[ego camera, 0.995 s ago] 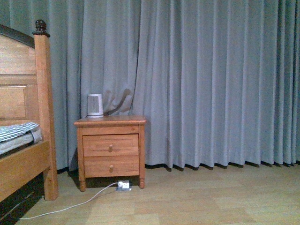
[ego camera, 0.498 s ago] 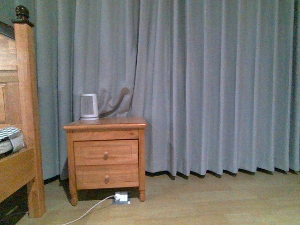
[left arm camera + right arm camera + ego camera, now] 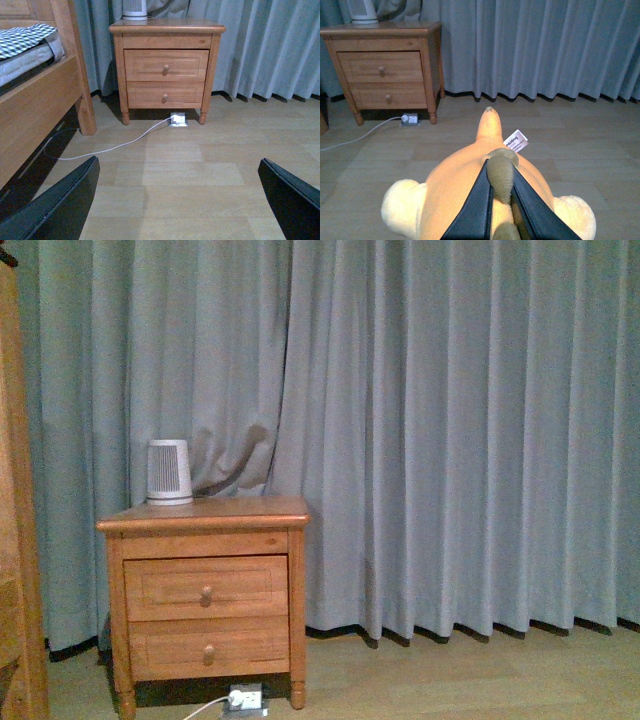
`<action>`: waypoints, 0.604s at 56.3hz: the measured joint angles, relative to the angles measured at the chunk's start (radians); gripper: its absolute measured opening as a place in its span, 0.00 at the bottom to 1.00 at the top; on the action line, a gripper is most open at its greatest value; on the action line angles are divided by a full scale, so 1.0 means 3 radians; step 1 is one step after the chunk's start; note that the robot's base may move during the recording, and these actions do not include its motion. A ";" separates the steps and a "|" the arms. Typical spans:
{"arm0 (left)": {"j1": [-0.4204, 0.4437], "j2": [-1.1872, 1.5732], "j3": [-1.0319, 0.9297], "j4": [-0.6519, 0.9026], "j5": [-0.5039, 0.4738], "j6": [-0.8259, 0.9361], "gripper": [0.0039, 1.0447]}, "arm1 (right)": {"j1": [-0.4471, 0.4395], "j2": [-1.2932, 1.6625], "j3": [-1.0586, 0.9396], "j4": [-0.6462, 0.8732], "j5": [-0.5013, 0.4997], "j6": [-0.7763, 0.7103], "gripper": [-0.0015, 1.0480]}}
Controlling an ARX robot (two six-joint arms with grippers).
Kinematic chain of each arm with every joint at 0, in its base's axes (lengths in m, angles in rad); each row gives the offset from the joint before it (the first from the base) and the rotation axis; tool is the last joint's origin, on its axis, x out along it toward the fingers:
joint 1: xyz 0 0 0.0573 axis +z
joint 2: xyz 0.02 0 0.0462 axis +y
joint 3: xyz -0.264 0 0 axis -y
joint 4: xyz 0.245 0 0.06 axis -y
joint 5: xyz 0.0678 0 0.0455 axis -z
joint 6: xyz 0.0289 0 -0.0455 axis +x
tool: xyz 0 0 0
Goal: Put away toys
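The right gripper [image 3: 500,169] is clenched on the toy [image 3: 455,197], jaws pinching an olive patch [image 3: 501,181]. That small fold gives a firmer hold than the round body, which looks too wide to span. The toy sits under the wrist, over the floor [image 3: 580,135]; whether it hangs free or brushes the boards is hard to tell. The left gripper [image 3: 178,165] is spread wide and empty, held low and out of the way. The only container in sight is the nightstand [image 3: 205,530]: both drawers [image 3: 205,587] are closed, their contents hidden, with a white unit [image 3: 169,472] on top. No toy bin shows.
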 joint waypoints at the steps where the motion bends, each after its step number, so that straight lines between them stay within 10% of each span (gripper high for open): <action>1: 0.0000 0.0000 0.0000 0.0000 -0.0001 0.0000 0.94 | 0.0000 0.0000 0.0000 0.0000 0.0000 0.0000 0.06; 34: 0.0000 0.0001 0.0000 0.0000 -0.0001 0.0001 0.94 | 0.0000 0.0000 0.0000 0.0000 0.0000 0.0000 0.06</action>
